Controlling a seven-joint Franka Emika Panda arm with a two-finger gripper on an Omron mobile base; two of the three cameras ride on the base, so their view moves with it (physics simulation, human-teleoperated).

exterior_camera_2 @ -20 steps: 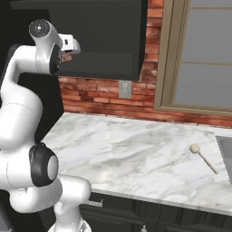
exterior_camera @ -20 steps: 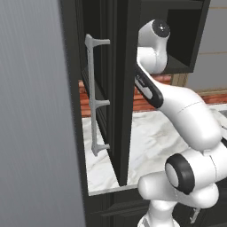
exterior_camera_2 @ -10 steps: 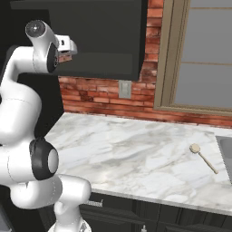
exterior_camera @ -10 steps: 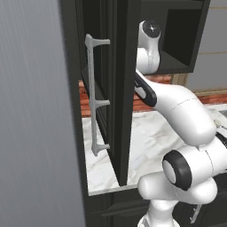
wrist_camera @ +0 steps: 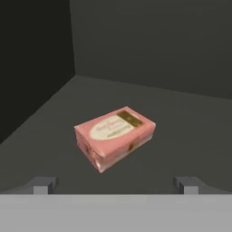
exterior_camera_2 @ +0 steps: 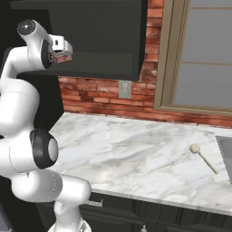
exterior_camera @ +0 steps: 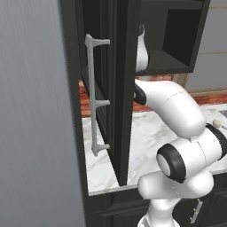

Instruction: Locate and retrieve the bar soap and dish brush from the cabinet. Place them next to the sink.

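two grey fingertips of the hand point(wrist_camera: 115, 185) stand spread wide at the bottom of the hand view, holding nothing. between and just beyond them lies the soap point(wrist_camera: 115, 137), a pink boxed bar with a pale label, flat on the dark floor of the cabinet point(wrist_camera: 181, 131) and turned at an angle to the fingers. bare floor runs all round it, and the left wall and back wall stand well apart from it. in the right base view the hand point(exterior_camera_2: 62, 50) sits at the cabinet's point(exterior_camera_2: 104, 41) lower left edge, the arm bent up from below. under it the marble desk point(exterior_camera_2: 127, 154) lies open, with the brush point(exterior_camera_2: 203, 157) far to the right near the sink point(exterior_camera_2: 225, 147) rim.
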